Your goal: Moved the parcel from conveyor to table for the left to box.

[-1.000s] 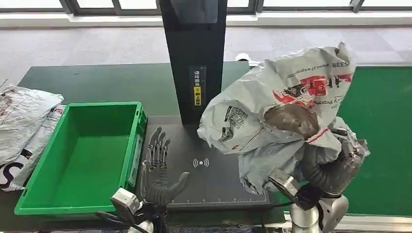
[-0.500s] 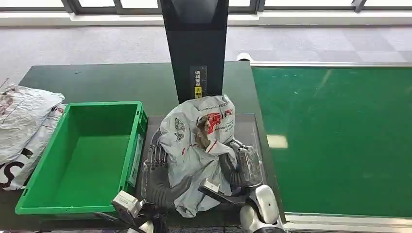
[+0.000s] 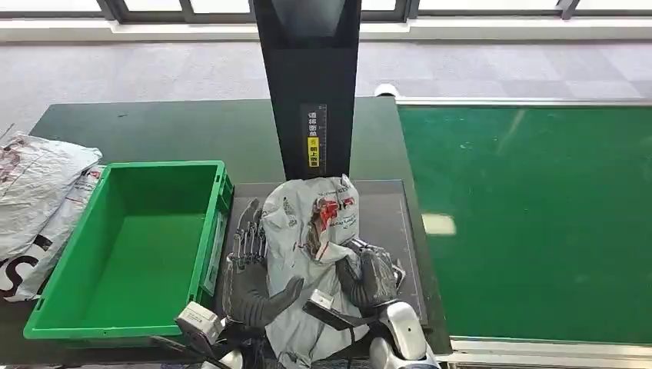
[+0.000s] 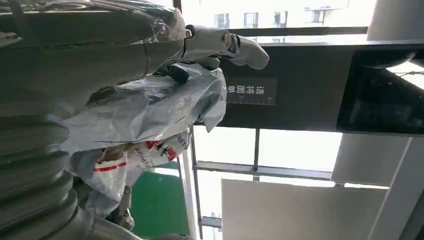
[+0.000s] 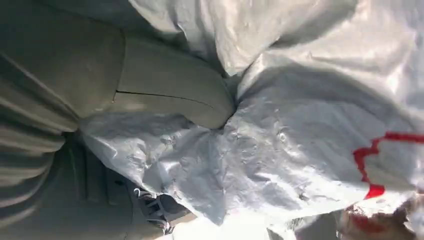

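Note:
The parcel is a crumpled grey plastic mailer with red print. It lies on the black scan mat of the table, between my two hands. My right hand grips its right side, and the bag bunches around the thumb in the right wrist view, where the parcel is close up. My left hand is held upright over the mat with its fingers pointing up and its thumb against the bag's left edge. In the left wrist view the parcel lies beside the left hand.
An empty green box stands just left of the mat. A black post rises behind the mat. The green conveyor runs along the right. Several grey mailers are piled at the table's far left.
My right hand has carried the parcel left from the conveyor's edge and down onto the scan mat, against my left hand. The left hand has stayed in place.

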